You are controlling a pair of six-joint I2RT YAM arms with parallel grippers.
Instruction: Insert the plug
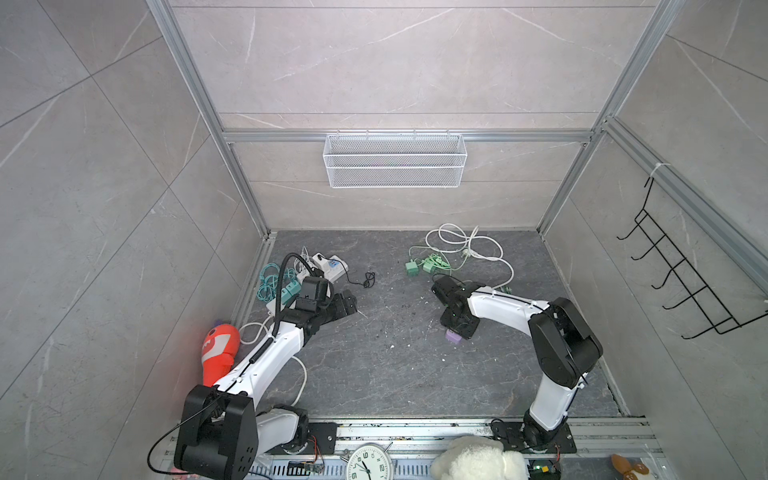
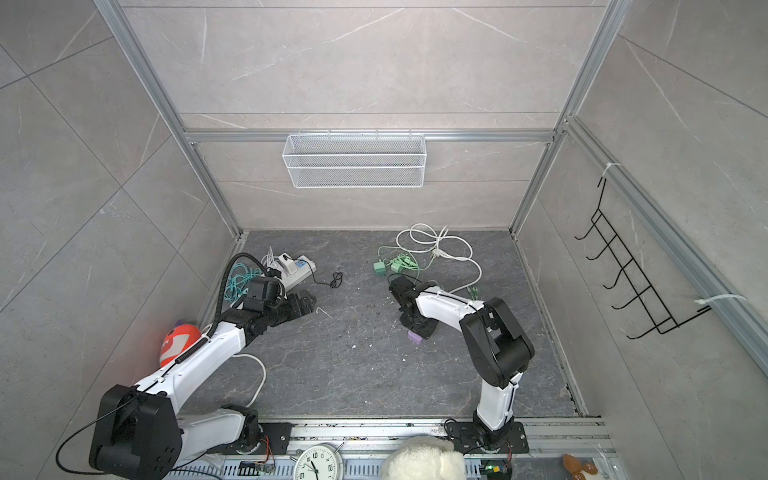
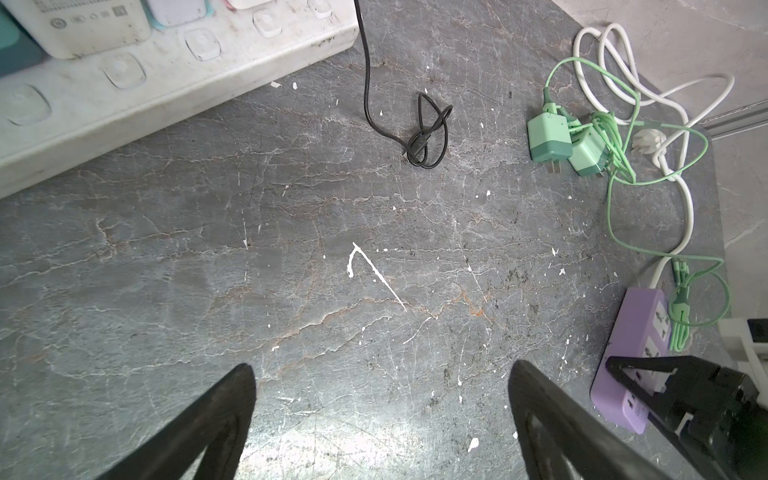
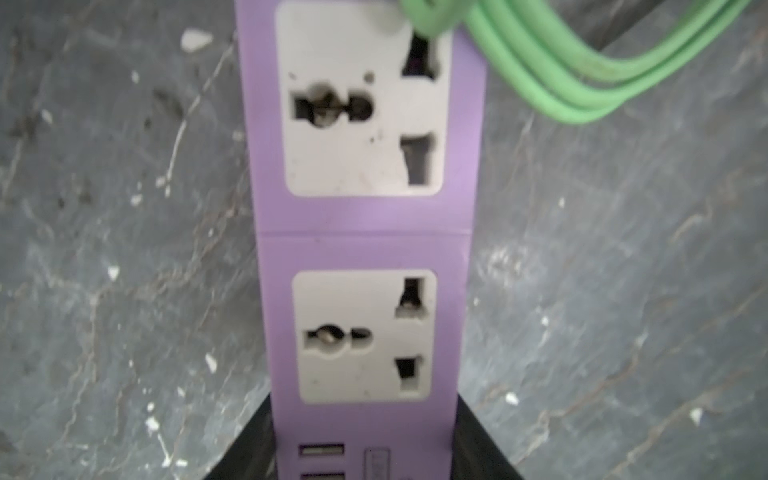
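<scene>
In both top views the right gripper (image 1: 459, 328) (image 2: 417, 328) points down at the dark floor (image 1: 395, 374) right of centre, and one end of the purple power strip (image 1: 453, 337) (image 2: 414, 337) shows just under it. The right wrist view shows that strip (image 4: 365, 232) lying flat between the two black fingers (image 4: 253, 449), which press against its long sides at the end with the USB ports. Both of its sockets face up with nothing in them. A green cable (image 4: 540, 75) loops across a corner of the farther socket. The green plugs (image 1: 412, 268) (image 2: 379, 267) lie side by side on the floor above the right gripper in the frame, toward the back wall. They are tangled in their own cords and sit well apart from either gripper's fingers. Left of centre, the left gripper (image 1: 347, 305) (image 2: 305, 305) hangs over bare floor with its fingers (image 3: 216, 415) spread wide and nothing between them. The white power strip (image 3: 166, 83) and a coiled black cable (image 3: 424, 137) lie beyond it
</scene>
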